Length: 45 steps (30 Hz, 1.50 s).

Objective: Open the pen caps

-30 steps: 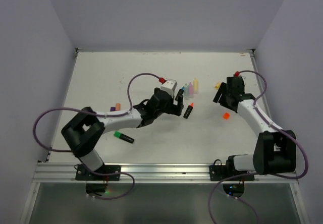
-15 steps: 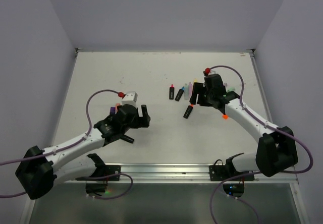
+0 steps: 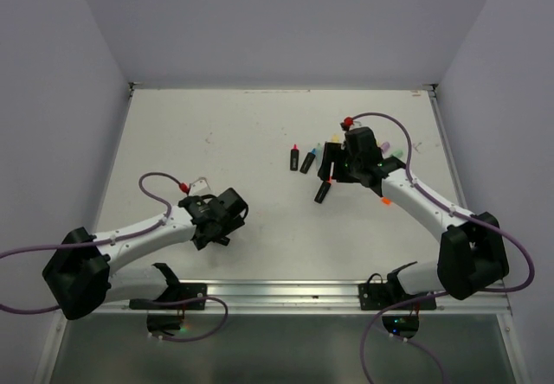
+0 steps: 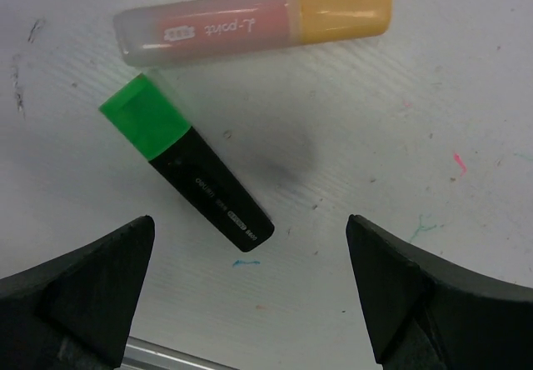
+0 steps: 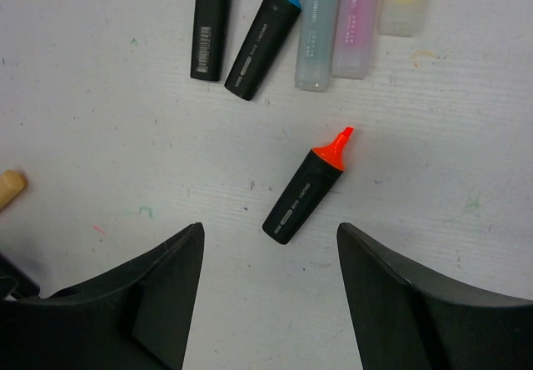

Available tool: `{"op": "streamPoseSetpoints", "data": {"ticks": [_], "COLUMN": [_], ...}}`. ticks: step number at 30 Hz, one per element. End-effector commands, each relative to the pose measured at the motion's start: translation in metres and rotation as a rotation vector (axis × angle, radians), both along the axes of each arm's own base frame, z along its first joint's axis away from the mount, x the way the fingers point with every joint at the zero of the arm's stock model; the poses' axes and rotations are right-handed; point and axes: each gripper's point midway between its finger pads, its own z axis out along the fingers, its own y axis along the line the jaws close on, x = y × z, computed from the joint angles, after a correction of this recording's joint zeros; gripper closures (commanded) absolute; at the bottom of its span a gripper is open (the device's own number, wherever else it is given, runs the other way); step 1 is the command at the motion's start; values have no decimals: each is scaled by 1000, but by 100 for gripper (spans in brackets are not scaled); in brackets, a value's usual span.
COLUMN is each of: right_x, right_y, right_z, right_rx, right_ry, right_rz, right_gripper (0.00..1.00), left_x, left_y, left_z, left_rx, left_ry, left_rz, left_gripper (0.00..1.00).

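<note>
Pens (image 5: 358, 28) cropped at top edge — far ends hidden, left gripper (image 4: 250, 228) agape

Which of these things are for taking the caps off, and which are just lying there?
For the job: green cap on the black pen; orange cap on the pink pen; orange-tipped pen, already open.
Just lying about: ink scribbles on the table.

White table (image 3: 216, 133) fills view, top scuffed, small pink and cyan ink flecks (image 4: 457, 163) up close in left wrist view. Thin raised lip (image 3: 277, 87) along far edge. Back wall (image 3: 286, 21) plain pale lilac-grey; left wall (image 3: 52, 99) and right wall (image 3: 511, 73) same colour, boxing table in on three sides. Metal rail (image 3: 286, 291) across near edge, dark glossy panel (image 3: 286, 349) below. Light even, shadows soft.
</note>
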Motion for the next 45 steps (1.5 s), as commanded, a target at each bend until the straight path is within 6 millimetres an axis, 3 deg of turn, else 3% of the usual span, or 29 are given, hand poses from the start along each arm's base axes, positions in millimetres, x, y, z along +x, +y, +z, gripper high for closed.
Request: {"op": "streamPoseSetpoints", "data": {"ticks": [1, 10, 20, 25, 31, 36, 37, 39, 41, 42, 43, 45], "right_x": [5, 3, 2, 2, 3, 4, 4, 4, 3, 4, 4, 3], "right_y": [2, 5, 2, 1, 1, 3, 4, 3, 1, 0, 0, -1], "right_z": [12, 16, 16, 17, 16, 12, 12, 12, 14, 14, 14, 15], "right_rx": [9, 25, 16, 14, 11, 20, 22, 21, 11, 5, 4, 0], "right_ry": [-55, -61, -62, -68, -67, -61, -59, -61, -67, -70, -70, -69], "right_rz": [17, 27, 22, 22, 20, 20, 22, 19, 17, 11, 12, 15], "right_gripper": [32, 32, 32, 32, 32, 32, 32, 32, 32, 32, 32, 32], "left_x": [-13, -23, -10, -4, -16, -19, -19, -20, -21, -21, -20, -20], "left_y": [18, 29, 30, 27, 38, 39, 39, 39, 41, 42, 42, 41], "left_z": [2, -8, -11, -19, -27, -37, -38, -42, -45, -45, -45, -42], "left_rx": [23, -145, 8, 4, 81, 87, 87, 97, 107, 109, 111, 102], "left_ry": [23, -61, 34, 61, 123, 124, 124, 131, 133, 129, 129, 115], "left_rz": [158, 352, 350, 349, 361, 351, 348, 344, 340, 341, 338, 324], "left_gripper": [0, 0, 0, 0, 5, 23, 33, 44, 66, 85, 94, 100]}}
